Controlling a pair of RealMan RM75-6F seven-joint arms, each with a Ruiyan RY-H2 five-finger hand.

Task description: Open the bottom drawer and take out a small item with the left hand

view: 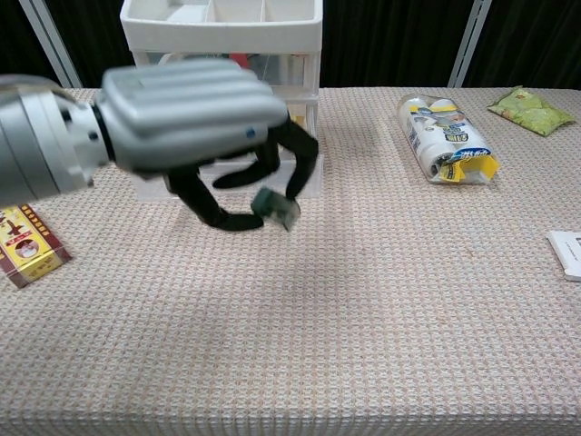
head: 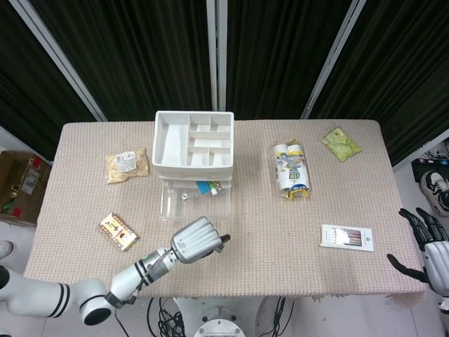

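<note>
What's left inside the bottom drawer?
In the drawer: a white die, a blue-green piece and a small chain. Its rear is covered by the organizer.

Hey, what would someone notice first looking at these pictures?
The left hand fills the chest view, pinching a small dark green item above the table, in front of the drawer unit. The bottom drawer stands pulled open with small things inside. At the far right edge, the right hand hangs open.

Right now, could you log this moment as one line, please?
left hand: holds small green item above table | bottom drawer: open | right hand: open, idle
</note>
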